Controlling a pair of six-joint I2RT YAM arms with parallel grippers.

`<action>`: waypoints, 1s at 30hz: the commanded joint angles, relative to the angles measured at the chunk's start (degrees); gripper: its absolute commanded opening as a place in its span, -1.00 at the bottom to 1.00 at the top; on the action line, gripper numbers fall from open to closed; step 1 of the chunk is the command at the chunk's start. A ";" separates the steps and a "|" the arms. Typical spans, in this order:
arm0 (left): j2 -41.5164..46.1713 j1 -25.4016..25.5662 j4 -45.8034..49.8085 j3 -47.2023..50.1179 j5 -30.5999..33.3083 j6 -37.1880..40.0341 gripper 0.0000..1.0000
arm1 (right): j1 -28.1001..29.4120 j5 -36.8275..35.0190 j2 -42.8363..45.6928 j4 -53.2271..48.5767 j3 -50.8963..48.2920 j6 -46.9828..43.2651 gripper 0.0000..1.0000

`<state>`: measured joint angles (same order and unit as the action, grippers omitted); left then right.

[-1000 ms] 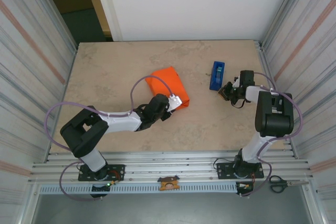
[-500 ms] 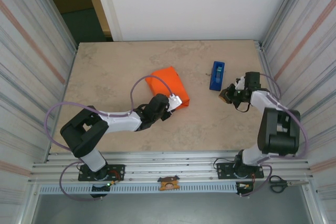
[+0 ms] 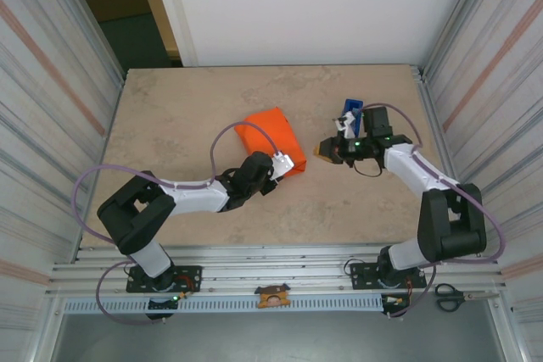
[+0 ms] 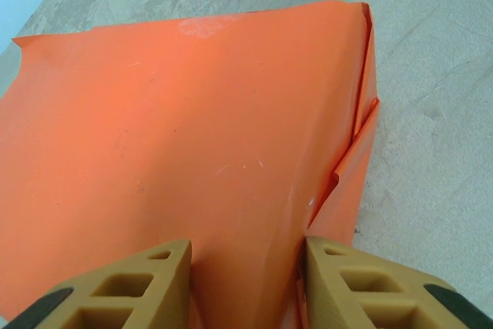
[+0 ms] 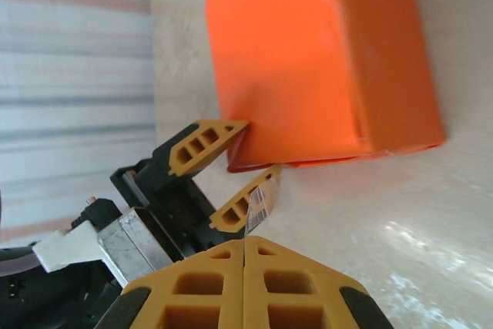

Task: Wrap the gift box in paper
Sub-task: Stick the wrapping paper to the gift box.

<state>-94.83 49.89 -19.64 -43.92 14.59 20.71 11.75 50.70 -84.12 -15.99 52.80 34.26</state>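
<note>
Pinching the paper (image 4: 192,129) with the left gripper (image 4: 246,250): half spread, one tan finger on either side of a folded end at the bottom of the wrist frame, orange filling the whole gap between. Seen also from the right wrist, at centre left of that frame, straddling the lower left corner of the same bundle.

Pressed tight together at the right gripper (image 5: 244,243), bottom centre of its own frame, with a short pale strip of tape (image 5: 263,194) nipped at the tips. Strip standing up toward the bundle's lower edge, touching it or just short of it, cannot tell which. From above, hanging just right of the frame's centre, tips pointing left at the paper, near it but apart.

Beyond the fingers: paper folded into a boxy orange bundle with a flat top, plus a diagonal crease and a loose flap down the right side in the left wrist frame. Lying just left of centre in the top frame, on the beige marbled table (image 3: 170,116). Gift box itself covered by the paper, not to be made out.

Farther out: blue tape dispenser (image 3: 352,109) just behind the right wrist, upper right of centre, partly hidden by it. Scissors (image 3: 450,297) at the bottom right corner, off the table, beside the rail.
</note>
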 commanded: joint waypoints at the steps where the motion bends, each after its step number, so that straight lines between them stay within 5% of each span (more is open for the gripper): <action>1: -3.98 -0.32 7.80 2.61 -1.58 -2.80 -0.21 | 2.96 1.51 -3.12 4.23 0.88 2.60 -1.00; 30: -3.25 -0.32 7.31 3.83 -1.16 -3.33 -0.21 | 9.61 6.45 -14.69 15.21 -3.20 4.06 -1.00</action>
<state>-95.04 49.87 -21.56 -43.20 14.61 20.01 21.76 56.01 -97.21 -1.19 51.09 38.54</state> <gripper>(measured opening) 0.397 0.057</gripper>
